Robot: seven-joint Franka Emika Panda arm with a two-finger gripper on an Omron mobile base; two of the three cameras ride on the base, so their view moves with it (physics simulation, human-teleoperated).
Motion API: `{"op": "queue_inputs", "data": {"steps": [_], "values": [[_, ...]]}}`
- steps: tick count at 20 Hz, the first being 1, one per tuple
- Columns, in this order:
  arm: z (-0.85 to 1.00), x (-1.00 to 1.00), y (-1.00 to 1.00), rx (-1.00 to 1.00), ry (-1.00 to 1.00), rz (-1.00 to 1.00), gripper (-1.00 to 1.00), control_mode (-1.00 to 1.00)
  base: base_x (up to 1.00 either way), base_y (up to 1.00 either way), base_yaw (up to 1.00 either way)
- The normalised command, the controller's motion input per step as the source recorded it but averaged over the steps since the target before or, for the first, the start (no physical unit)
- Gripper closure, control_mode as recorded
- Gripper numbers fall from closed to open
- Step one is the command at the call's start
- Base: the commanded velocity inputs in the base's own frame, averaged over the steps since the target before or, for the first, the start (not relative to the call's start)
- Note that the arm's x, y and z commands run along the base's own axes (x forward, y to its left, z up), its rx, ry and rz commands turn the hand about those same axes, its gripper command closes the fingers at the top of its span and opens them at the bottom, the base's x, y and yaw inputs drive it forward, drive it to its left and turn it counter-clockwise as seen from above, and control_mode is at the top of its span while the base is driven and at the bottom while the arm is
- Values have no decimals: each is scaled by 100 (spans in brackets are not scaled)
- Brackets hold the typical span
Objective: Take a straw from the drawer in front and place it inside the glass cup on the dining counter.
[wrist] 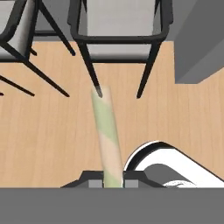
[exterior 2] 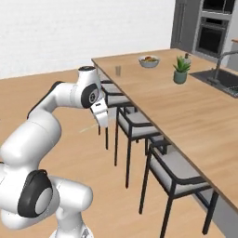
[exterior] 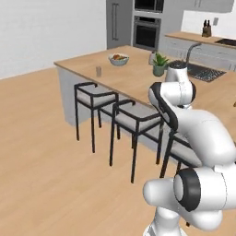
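A thin straw [wrist: 107,131] with pale green and tan bands extends from between my fingertips, and my gripper [wrist: 112,180] is shut on it. It lies roughly level, pointing toward a stool. In the right base view my gripper [exterior 2: 102,120] hangs at stool height, left of the dining counter [exterior 2: 158,95]. The small clear glass cup [exterior: 98,70] [exterior 2: 118,70] stands upright near the near edge of the dining counter [exterior: 133,79], well ahead of my hand. The drawer is out of view.
Three dark-framed stools [exterior: 94,97] [exterior 2: 135,124] [wrist: 116,22] line the counter's near side, between me and the top. A fruit bowl [exterior: 119,59] [exterior 2: 148,61] and a potted plant [exterior: 159,65] [exterior 2: 181,70] stand beyond the cup. A sink [exterior 2: 222,76] lies at the right.
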Motion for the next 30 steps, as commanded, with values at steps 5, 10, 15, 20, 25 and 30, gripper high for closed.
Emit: {"op": "queue_inputs", "data": {"steps": [5,10,15,20,25,30], "values": [[0,0,0,0,0,0,100,100,75,91,-57],[0,0,0,0,0,0,100,100,56,99,-53],[0,0,0,0,0,0,100,100,38,100,-47],[0,0,0,0,0,0,100,100,15,100,-41],[0,0,0,0,0,0,100,100,4,100,-38],[0,0,0,0,0,0,100,100,2,100,-35]]}}
